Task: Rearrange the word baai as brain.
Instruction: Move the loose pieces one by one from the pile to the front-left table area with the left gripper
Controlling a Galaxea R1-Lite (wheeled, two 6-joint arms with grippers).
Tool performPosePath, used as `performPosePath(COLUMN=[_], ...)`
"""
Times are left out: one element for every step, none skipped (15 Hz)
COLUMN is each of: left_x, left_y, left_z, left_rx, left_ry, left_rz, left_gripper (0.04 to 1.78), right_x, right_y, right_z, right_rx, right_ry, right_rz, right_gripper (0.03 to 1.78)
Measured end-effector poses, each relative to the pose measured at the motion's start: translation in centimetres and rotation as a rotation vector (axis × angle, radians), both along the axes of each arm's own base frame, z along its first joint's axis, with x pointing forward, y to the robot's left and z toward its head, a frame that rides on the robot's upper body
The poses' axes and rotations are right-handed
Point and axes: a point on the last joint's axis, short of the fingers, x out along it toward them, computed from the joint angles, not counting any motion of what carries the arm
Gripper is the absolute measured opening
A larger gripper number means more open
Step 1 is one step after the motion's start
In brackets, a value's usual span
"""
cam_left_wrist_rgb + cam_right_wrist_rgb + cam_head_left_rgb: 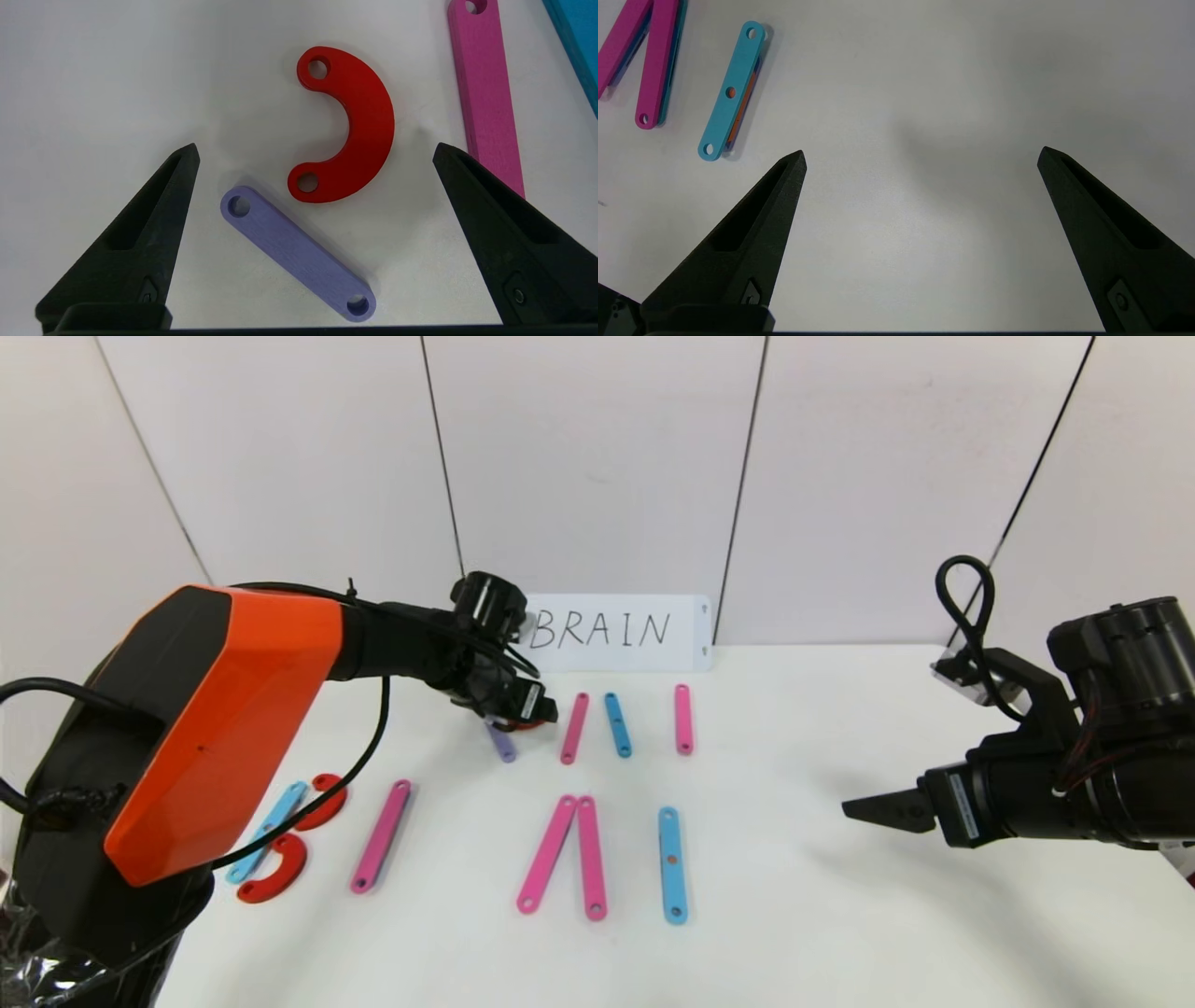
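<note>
Pink strip [488,98] flanks red curve [357,126], purple strip [296,252].

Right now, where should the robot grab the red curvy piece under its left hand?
Probably across the middle of the red curve, coming straight down from above. It lies flat on the table, so only its thin edges offer a hold. The left gripper hangs open over it; the purple strip lies close to one end, so the middle looks clearer.
</note>
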Motion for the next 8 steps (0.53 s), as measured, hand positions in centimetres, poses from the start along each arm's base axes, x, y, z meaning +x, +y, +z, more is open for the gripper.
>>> performPosePath(left_x=[0.08, 0.20, 0.32, 0.40, 0.47, 0.52, 0.56, 0.62], left_y=[-0.11, -0.18, -0.22, -0.25, -0.28, -0.31, -0.35, -0.35], left_z=[-0.17, -0.29, -0.42, -0.54, -0.61, -0.64, -0.69, -0.75], left_rx=[0.001, 0.000, 0.001, 0.001, 0.001, 0.001, 0.001, 0.001], left_ry=[0.000, 0.000, -0.001, 0.000, 0.000, -0.001, -0.001, -0.002], left_rz=[-0.001, -0.001, 0.000, 0.001, 0.002, 0.001, 0.001, 0.002], left_gripper=[1.75, 1.75, 1.75, 1.75, 1.73, 1.69, 1.61, 1.50], right_x=[0.00, 0.00, 0.00, 0.00, 0.00, 0.00, 0.00, 0.00], right_y=[0.00, -0.01, -0.01, 0.00, -0.02, -0.02, -0.02, -0.02], right_z=[-0.01, -0.01, -0.01, -0.01, -0.01, -0.01, -0.01, -0.01], right_rx=[0.000, 0.000, 0.000, 0.000, 0.000, 0.000, 0.000, 0.000], right_ry=[0.000, 0.000, 0.000, 0.000, 0.000, 0.000, 0.000, 0.000], right_rz=[0.000, 0.000, 0.000, 0.000, -0.001, -0.001, -0.001, -0.001], right_gripper=[1.74, 1.74, 1.74, 1.74, 1.74, 1.74, 1.74, 1.74])
